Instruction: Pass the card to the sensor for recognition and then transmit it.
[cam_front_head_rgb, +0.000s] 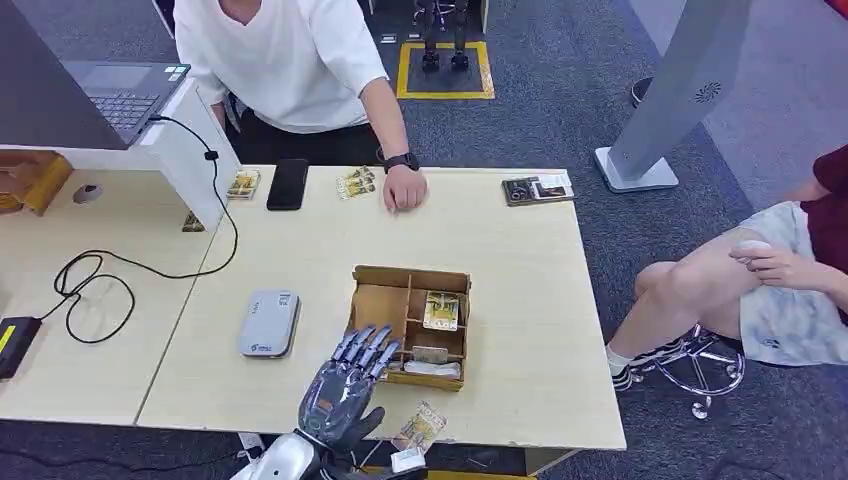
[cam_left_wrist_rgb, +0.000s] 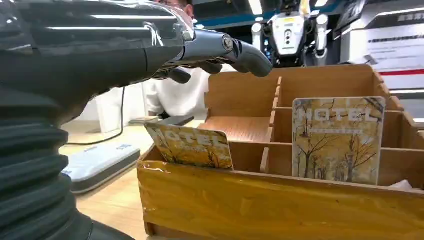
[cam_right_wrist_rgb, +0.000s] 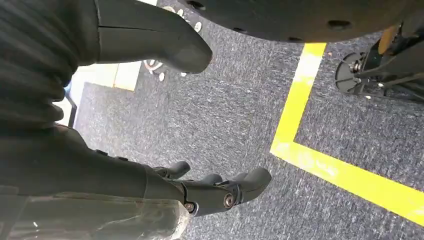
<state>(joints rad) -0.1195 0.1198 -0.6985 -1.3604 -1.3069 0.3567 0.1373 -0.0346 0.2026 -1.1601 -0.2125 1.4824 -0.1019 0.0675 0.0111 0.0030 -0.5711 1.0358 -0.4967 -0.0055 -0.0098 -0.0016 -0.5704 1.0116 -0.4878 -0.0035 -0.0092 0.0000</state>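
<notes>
My left hand (cam_front_head_rgb: 345, 388) hovers open over the near left corner of the wooden divided box (cam_front_head_rgb: 372, 272), fingers stretched out and holding nothing. In the left wrist view the left hand (cam_left_wrist_rgb: 125, 55) reaches above the box (cam_left_wrist_rgb: 280, 200). A yellow "MOTEL" card (cam_left_wrist_rgb: 337, 140) stands upright in one compartment, and a second card (cam_left_wrist_rgb: 190, 146) leans in the nearest one. From the head view a card (cam_front_head_rgb: 441, 310) shows in the box's right side. The grey sensor pad (cam_front_head_rgb: 269, 323) lies left of the box. My right hand (cam_right_wrist_rgb: 125, 175) hangs over the carpet, fingers apart and holding nothing.
A person in white rests a hand (cam_front_head_rgb: 405, 188) at the far table edge beside loose cards (cam_front_head_rgb: 355, 183) and a black phone (cam_front_head_rgb: 288, 184). Another card (cam_front_head_rgb: 420, 425) lies at the near edge. A cable (cam_front_head_rgb: 90, 275) loops at the left. A seated person (cam_front_head_rgb: 770, 280) is to the right.
</notes>
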